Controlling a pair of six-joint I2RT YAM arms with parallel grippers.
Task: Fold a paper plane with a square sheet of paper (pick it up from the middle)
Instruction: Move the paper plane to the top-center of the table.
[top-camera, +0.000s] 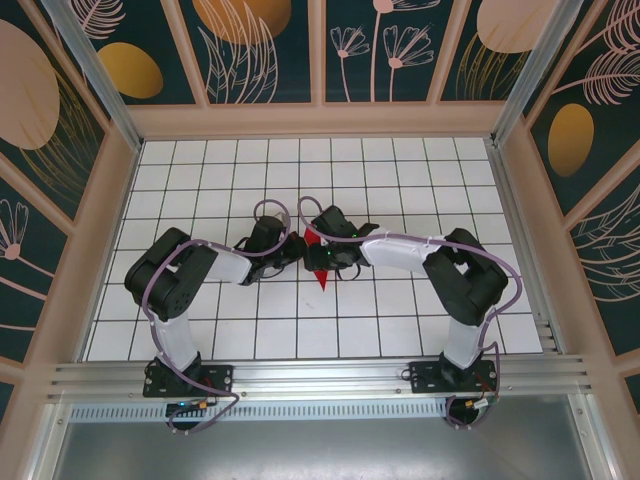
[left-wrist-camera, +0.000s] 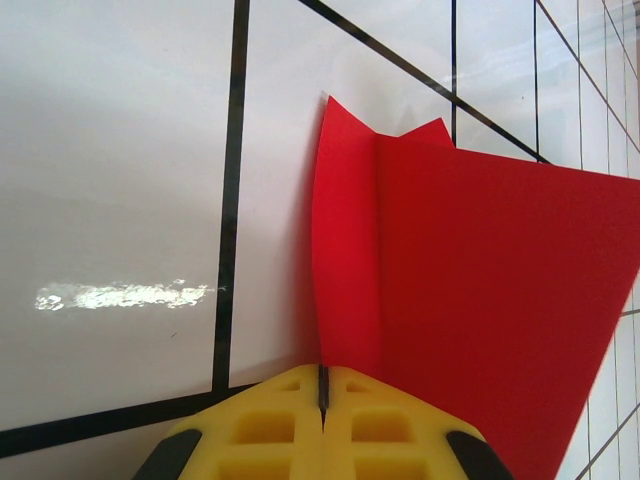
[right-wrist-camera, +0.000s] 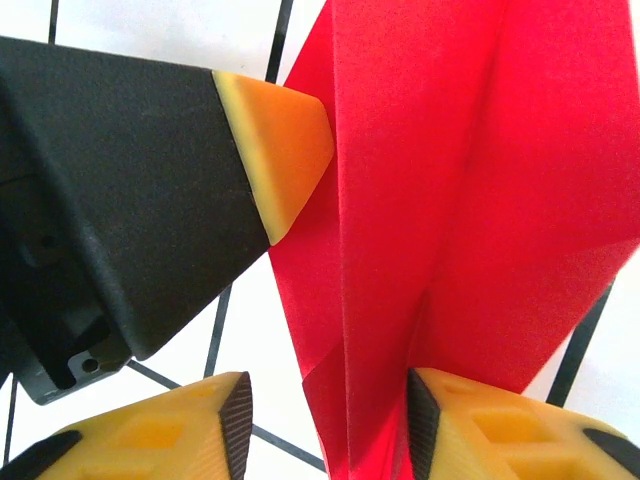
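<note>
Red paper plane (left-wrist-camera: 480, 300) clamped along its crease in closed left gripper (left-wrist-camera: 322, 400), probably as anchor; also straddled by parted, unclenched right gripper (right-wrist-camera: 328, 410), seemingly poised for creasing.

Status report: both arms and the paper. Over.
Left gripper: jaws shut on red paper plane edge. Right gripper: jaws open, straddling it. Plane creased in layers. Nothing in the way.

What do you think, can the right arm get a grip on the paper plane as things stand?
Probably yes. The paper plane runs between the open fingers of the right gripper, with nothing else in the gap. The left gripper, shut on the plane's side, sits beside that spot, not in it.
</note>
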